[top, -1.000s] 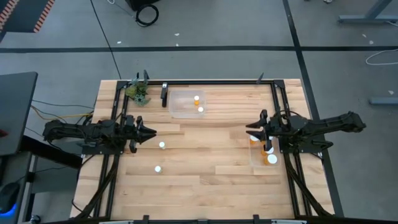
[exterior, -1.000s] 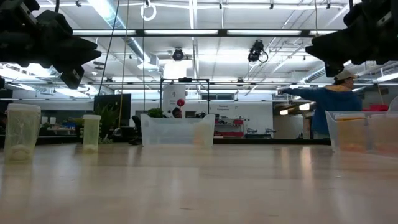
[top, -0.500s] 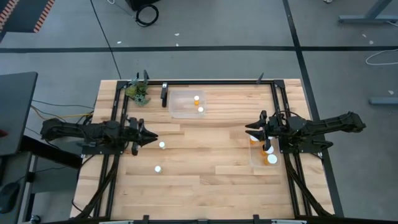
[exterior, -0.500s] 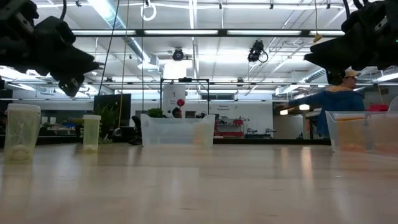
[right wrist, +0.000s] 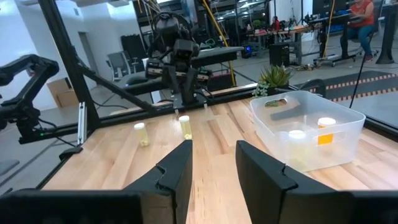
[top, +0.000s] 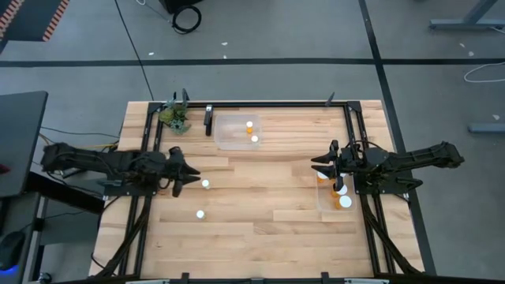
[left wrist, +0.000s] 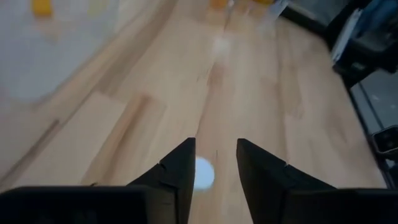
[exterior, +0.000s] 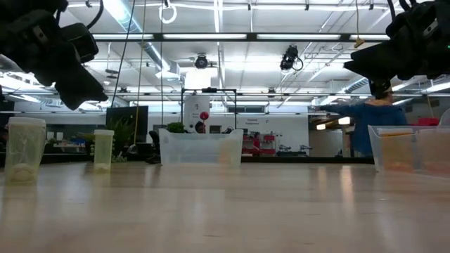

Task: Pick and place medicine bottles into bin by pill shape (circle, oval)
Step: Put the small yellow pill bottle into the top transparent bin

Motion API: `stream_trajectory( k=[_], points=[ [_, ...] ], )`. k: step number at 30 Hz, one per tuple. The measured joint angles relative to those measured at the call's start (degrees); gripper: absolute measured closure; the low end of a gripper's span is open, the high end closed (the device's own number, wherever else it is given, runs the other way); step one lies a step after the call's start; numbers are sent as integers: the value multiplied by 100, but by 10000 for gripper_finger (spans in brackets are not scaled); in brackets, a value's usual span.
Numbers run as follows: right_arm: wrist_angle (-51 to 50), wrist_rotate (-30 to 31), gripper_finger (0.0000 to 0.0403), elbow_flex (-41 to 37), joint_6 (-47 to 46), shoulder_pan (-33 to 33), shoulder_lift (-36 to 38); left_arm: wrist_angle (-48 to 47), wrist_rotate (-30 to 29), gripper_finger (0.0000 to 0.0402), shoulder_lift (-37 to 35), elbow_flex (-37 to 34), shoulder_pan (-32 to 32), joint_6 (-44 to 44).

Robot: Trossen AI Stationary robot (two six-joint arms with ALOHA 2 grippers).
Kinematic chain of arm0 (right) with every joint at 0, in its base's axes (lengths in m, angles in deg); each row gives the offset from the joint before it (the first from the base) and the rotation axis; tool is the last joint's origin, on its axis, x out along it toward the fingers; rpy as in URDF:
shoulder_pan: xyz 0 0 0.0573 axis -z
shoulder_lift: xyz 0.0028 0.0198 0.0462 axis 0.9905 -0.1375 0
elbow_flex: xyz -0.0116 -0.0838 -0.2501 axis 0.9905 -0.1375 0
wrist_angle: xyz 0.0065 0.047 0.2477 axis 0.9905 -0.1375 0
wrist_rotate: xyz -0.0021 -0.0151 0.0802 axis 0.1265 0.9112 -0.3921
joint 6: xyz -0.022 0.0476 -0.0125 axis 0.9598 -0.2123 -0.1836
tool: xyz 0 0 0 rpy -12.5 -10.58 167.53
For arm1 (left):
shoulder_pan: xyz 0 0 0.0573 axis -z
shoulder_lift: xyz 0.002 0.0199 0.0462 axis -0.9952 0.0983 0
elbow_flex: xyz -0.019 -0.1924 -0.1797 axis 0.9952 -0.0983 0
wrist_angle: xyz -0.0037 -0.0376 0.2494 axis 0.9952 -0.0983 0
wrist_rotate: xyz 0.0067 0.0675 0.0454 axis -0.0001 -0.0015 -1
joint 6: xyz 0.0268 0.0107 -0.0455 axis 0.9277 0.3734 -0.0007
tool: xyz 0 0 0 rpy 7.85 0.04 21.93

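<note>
Two medicine bottles with white caps stand upright on the wooden table, one just ahead of my left gripper and one nearer the front edge. In the left wrist view the closer bottle's cap shows below the gap of my open left gripper, which tips downward and is clear of it. A clear bin at the far middle holds two bottles. My right gripper hangs open and empty above a second clear bin with bottles at the right.
A small potted plant stands at the far left corner. Black frame rails run along the far edge and both sides. Bare wood lies between the two arms. A person stands in the room beyond the table.
My left gripper has tipped from about level to slanting down toward the bottle just ahead of it, with the arm stretching out a little. The bottles and my right arm have kept still.
</note>
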Motion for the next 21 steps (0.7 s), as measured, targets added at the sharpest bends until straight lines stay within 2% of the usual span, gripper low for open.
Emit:
stream_trajectory(
  k=[10, 16, 21],
  points=[
    [-2, 0, 274, 2, 2, 0, 0, -965, -186, 216, 623, 440, 0, -630],
    [-2, 2, 274, 2, 2, 0, 0, -1446, -280, 211, 1219, 832, 1, -985],
    [-2, 0, 274, 2, 2, 0, 0, -1646, -81, 211, 1762, 1147, 116, -700]
  ],
)
